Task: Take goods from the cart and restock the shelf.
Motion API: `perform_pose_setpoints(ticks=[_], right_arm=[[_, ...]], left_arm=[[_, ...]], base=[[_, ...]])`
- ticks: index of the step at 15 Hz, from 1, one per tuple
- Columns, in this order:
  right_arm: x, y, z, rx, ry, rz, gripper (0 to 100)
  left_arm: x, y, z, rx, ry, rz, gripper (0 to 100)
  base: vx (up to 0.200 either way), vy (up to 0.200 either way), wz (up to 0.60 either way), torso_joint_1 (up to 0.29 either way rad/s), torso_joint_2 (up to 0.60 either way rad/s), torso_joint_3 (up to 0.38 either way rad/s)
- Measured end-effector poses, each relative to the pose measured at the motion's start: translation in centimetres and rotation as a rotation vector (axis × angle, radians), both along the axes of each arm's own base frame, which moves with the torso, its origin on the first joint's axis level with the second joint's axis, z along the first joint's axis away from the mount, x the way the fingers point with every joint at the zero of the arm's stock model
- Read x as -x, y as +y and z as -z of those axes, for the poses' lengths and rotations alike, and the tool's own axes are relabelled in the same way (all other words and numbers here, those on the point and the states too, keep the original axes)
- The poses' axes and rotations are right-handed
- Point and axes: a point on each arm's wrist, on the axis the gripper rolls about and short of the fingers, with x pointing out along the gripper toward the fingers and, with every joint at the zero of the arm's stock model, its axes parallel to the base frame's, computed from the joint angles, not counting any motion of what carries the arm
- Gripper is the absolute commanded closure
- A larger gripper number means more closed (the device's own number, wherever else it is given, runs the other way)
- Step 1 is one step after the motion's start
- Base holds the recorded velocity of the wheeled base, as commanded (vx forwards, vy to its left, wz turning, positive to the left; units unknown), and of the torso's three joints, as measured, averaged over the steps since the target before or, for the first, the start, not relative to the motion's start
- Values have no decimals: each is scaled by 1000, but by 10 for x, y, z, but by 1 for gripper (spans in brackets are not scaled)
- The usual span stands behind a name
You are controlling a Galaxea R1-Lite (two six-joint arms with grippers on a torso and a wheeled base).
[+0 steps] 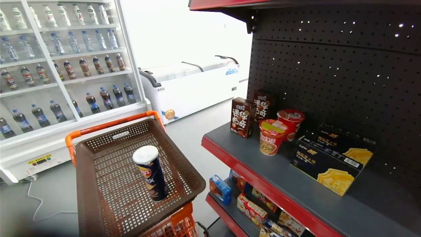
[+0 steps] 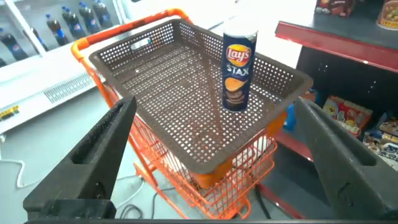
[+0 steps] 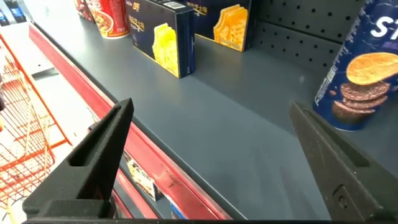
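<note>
Head view showed a chip can standing up in the brown cart basket, at 8 o'clock. The shelf, with brown boxes and noodle cups, sat at 4 o'clock. The left gripper hung wide apart short of the basket. The right gripper gaped over the shelf, near a second chip can standing there.

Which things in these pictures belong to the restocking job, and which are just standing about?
Job: chip can standing in the cart basket; grey shelf; second chip can already on it.
Just about: drinks fridge; chest freezer; cup noodles already shelved.
</note>
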Motion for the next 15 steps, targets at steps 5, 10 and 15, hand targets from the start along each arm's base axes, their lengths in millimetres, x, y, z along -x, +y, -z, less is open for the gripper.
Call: perform_pose_setpoints(ticks=[5,10,15], right_arm=[[0,0,0,0,0,0,0],[0,0,0,0,0,0,0],[0,0,0,0,0,0,0]], left_arm=[[-61,1,-77,4,165,-13,0],[-144,16,-71,32,324,188,0],[-209,20,-25,16,323,331,0]], base=[[0,0,0,0,0,0],[0,0,0,0,0,0],[0,0,0,0,0,0]])
